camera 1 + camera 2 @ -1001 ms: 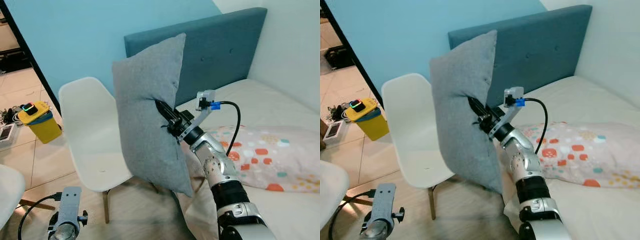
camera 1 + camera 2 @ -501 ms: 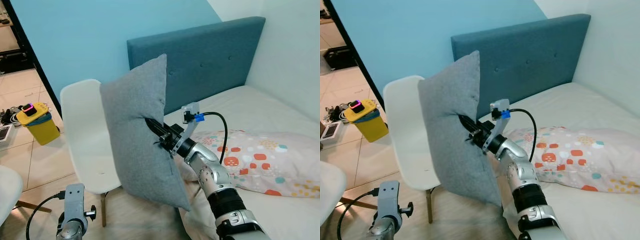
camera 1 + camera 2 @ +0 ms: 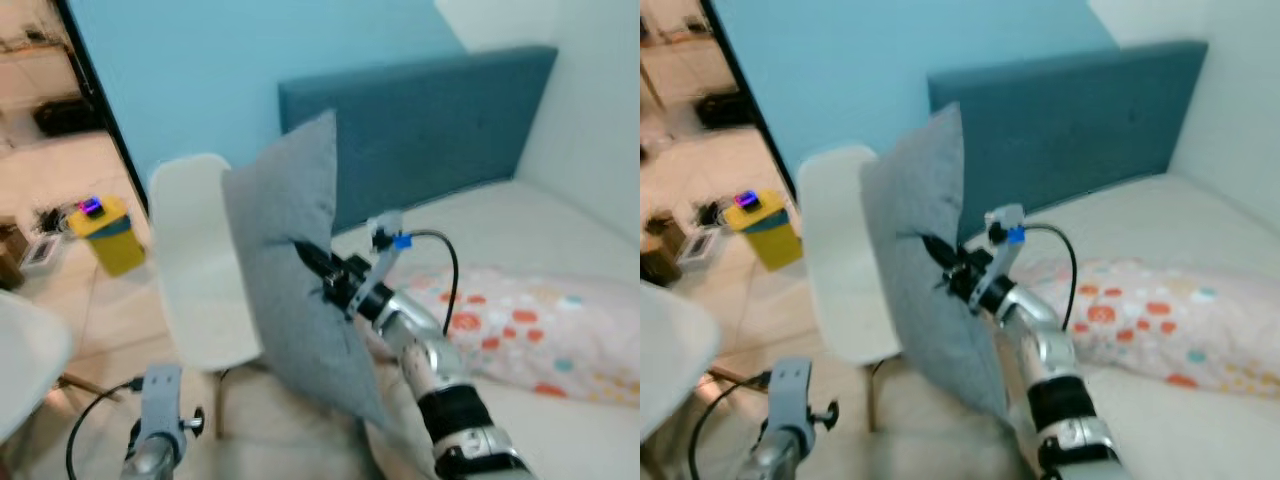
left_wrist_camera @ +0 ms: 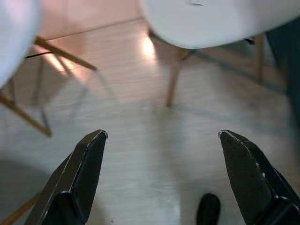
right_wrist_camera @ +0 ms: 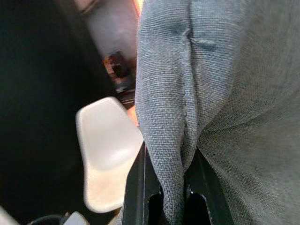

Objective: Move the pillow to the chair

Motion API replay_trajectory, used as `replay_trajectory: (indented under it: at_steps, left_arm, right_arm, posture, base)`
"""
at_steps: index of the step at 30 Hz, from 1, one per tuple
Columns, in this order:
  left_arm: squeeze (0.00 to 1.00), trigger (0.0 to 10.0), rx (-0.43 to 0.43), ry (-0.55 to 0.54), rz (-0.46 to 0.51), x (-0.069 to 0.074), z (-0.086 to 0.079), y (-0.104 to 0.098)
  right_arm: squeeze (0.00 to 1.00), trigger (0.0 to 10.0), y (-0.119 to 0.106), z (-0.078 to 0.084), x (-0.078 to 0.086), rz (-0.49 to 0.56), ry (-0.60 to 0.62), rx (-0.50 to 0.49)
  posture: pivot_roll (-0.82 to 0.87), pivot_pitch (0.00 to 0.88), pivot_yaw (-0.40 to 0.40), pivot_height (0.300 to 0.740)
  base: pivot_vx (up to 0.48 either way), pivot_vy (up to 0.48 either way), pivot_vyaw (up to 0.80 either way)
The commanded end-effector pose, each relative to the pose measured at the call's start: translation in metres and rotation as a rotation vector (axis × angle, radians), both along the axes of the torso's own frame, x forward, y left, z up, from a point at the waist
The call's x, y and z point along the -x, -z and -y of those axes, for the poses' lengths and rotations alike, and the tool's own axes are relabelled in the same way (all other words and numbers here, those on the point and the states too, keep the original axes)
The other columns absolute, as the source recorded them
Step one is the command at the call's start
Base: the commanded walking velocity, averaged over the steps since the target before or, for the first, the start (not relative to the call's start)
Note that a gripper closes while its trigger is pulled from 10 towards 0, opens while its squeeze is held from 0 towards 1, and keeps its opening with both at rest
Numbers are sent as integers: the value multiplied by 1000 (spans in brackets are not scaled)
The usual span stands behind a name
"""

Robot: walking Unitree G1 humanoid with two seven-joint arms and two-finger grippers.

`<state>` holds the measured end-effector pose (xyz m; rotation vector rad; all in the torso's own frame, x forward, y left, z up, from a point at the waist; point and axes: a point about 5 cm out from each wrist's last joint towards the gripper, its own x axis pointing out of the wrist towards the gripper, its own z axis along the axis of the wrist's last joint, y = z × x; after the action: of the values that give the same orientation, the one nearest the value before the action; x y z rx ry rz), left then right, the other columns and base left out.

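Observation:
A grey pillow (image 3: 290,260) hangs upright in the air between the bed and a white chair (image 3: 195,265). My right gripper (image 3: 308,256) is shut on a fold in the pillow's face; in the right wrist view the grey cloth (image 5: 211,84) is pinched between the black fingers (image 5: 136,187), with the chair (image 5: 105,150) beyond. The pillow's left edge overlaps the chair's backrest in the eye views. My left gripper (image 4: 161,176) hangs low and open over the wooden floor, near the chair's legs (image 4: 173,86).
A bed with a teal headboard (image 3: 440,120) stands on the right, with a spotted pillow (image 3: 530,335) on it. A yellow bin (image 3: 108,232) stands on the tiled floor at the left. Another white seat (image 3: 25,360) juts in at the lower left.
The camera has swung and the picture is blurred. The pillow stays in the right gripper and sits a little closer over the chair.

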<state>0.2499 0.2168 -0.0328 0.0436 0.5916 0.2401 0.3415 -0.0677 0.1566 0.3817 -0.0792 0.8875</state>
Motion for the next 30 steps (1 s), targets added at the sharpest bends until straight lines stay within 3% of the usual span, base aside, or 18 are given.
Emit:
replay_trajectory:
  at_steps: [1, 5, 7, 30]
  left_arm:
    - [0, 10000, -7, 12, -6, 2, -1, 1]
    - [0, 10000, -5, 17, 4, 0, 1, 0]
    - [0, 10000, -3, 16, 15, -2, 2, -1]
    - [0, 10000, 5, 37, 45, -9, 8, -6]
  right_arm:
    - [0, 0, -15, -6, 1, 68, -27, -23]
    - [0, 0, -14, -6, -1, 68, -11, 0]
    - [0, 10000, -9, -7, -3, 38, 14, 35]
    - [0, 10000, -5, -4, -7, 3, 57, 59]
  posture:
    - [-213, 15, 13, 740]
    - [-213, 15, 9, 740]
    - [-212, 16, 7, 740]
    - [-220, 6, 4, 740]
  base:
    - [0, 0, 756]
    - [244, 0, 744]
    - [463, 0, 0]
    - [480, 0, 0]
